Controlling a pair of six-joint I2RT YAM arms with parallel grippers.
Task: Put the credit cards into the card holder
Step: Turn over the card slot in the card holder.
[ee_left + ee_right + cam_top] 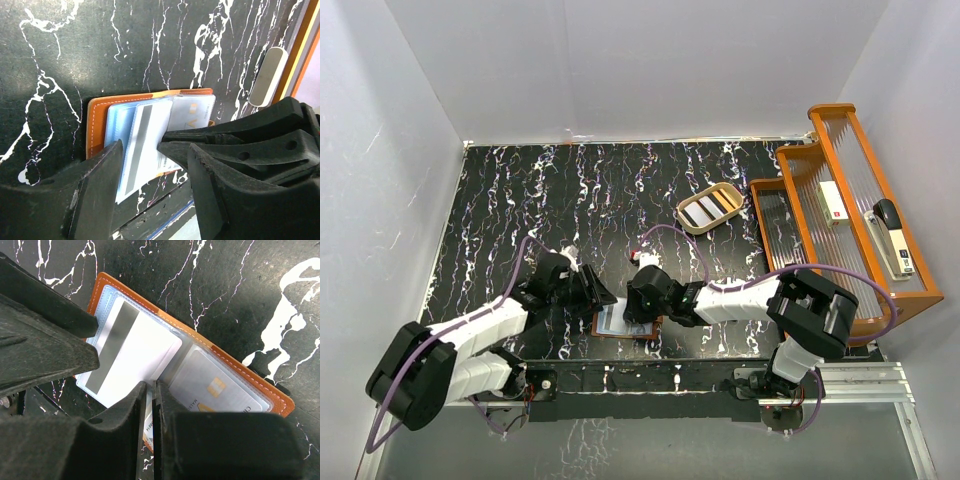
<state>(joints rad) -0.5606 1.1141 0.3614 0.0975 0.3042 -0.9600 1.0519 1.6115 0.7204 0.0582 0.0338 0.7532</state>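
Found the card holder (612, 322) open at six o'clock on the table (520, 200), a credit card (135, 355) sticking out. Saw left gripper (140, 146) half open, right gripper (151, 386) squeezed nearly closed, tips on that card. Looked thin, stiff, slippery (best pushed by its bare end).

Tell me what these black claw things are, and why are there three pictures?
They are the hands of two robot arms, called grippers. One picture looks down from above; the other two come from cameras on each wrist. On the black marbled table lies an open brown wallet, with a tan tray and an orange rack farther away. The right gripper has its fingers closed on the edge of a white card with a dark stripe, over the wallet. The left gripper is open beside it. A chip card already sits in a pocket.
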